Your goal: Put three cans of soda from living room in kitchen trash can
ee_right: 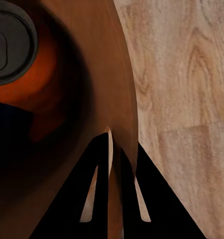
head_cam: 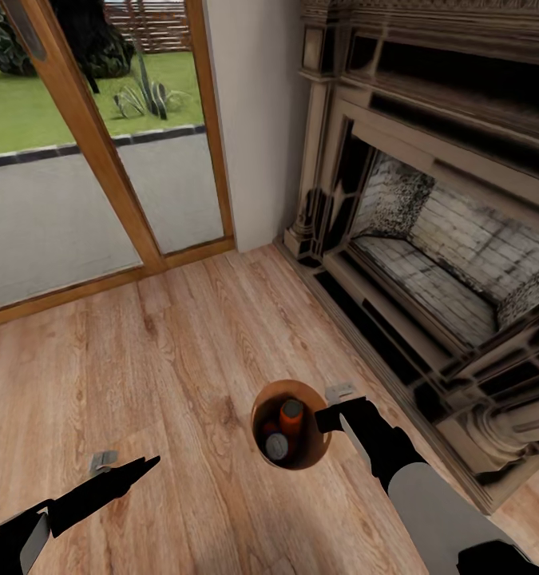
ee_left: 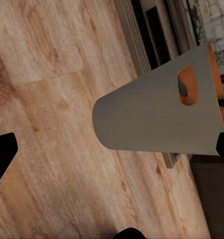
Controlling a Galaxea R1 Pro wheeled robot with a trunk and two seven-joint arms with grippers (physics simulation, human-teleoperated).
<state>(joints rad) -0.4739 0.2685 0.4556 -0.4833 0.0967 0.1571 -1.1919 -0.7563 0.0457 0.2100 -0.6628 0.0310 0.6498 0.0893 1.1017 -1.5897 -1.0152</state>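
Head view: the trash can (head_cam: 301,457), a round copper-brown bin, is held out over light wood plank floor (head_cam: 165,351), just in front of a large stone fireplace (head_cam: 445,239). The right gripper (head_cam: 330,418) meets the bin at its rim on the fireplace side. Inside the bin stand soda cans: an orange can (head_cam: 291,415) upright toward the far wall, and a second can with a grey top (head_cam: 277,446) beside it, nearer the camera. A third can cannot be made out in the dark interior.

Right wrist view: the right gripper (ee_right: 111,149) has its two dark fingers (ee_right: 94,194) pressed close with the thin wall of the trash can (ee_right: 104,74) pinched between them, one finger inside, one outside. A grey can top (ee_right: 7,42) sits deep in the bin above an orange glow. Plank floor lies beyond the rim.

Left arm: the left gripper (head_cam: 133,469) hangs low over the floor at the near left, well apart from the bin. In the left wrist view its finger tips (ee_left: 2,154) sit at opposite edges of the frame, spread wide, nothing between them. That view also takes in the trash can (ee_left: 152,119) from the side, rendered grey, with an orange-rimmed opening in its wall.

Beyond: a wood-framed glass door (head_cam: 101,160) gives onto paving and lawn; a white wall (head_cam: 257,120) separates door and fireplace.
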